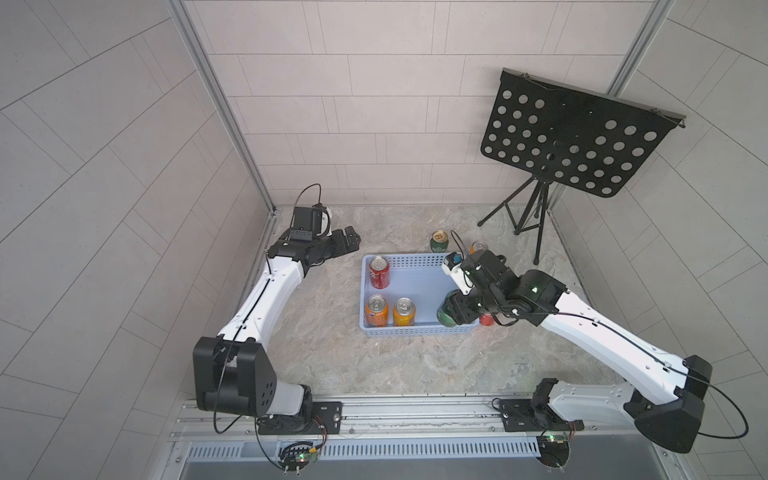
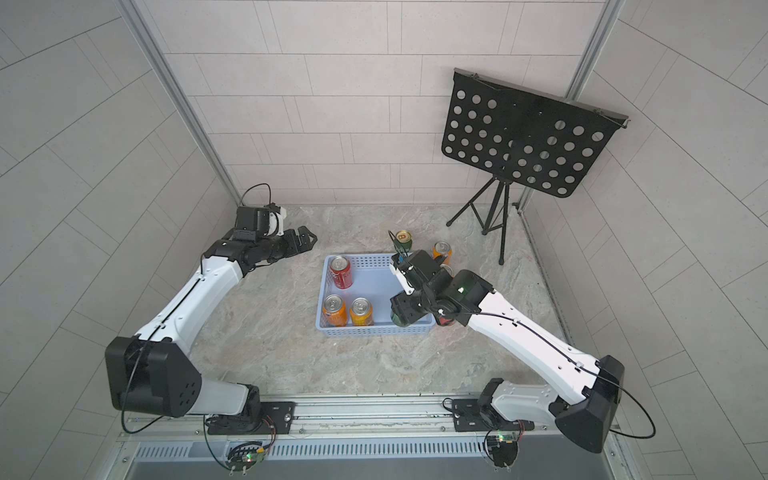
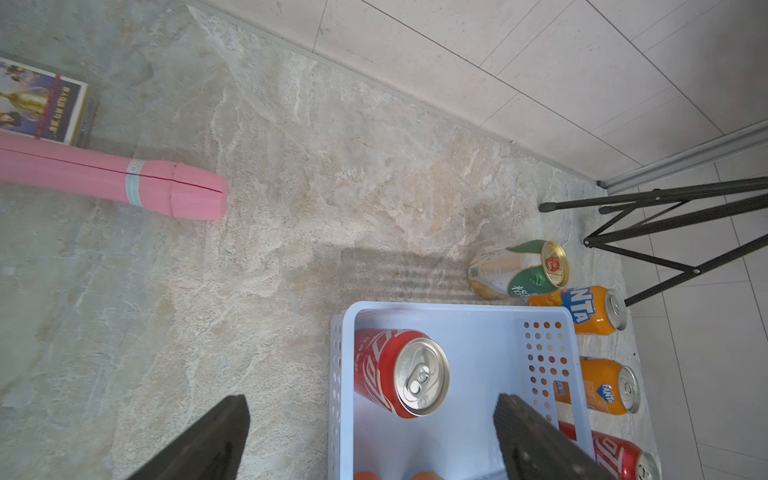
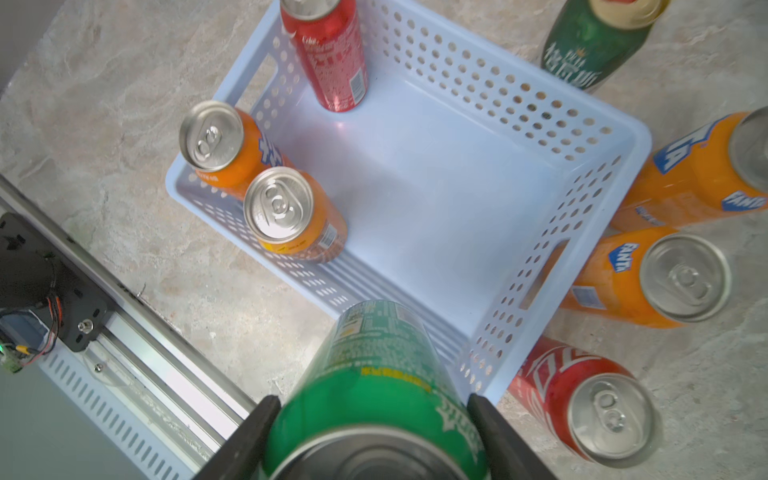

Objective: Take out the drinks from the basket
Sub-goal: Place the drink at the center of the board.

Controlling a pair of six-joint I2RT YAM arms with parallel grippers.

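Drinks, eight cans.

- Right gripper (image 4: 372, 415): fingers (image 4: 253, 432) pinch a green can (image 4: 374, 365) by its sides, at the basket (image 4: 428, 174) corner nearest the right arm.
- Left gripper (image 3: 372, 411): fingers spread, empty, near the basket's far corner on the left-arm side.
- Inside the basket, upright: red can (image 1: 379, 272), corner orange can (image 1: 376, 311), neighbouring orange can (image 1: 404, 311).
- On the counter (image 1: 332, 365) just outside the basket: second green can (image 1: 439, 242) beyond the far wall. Along the right-arm end are the far orange can (image 4: 690, 174), middle orange can (image 4: 648, 282) and outer red can (image 4: 582, 399).
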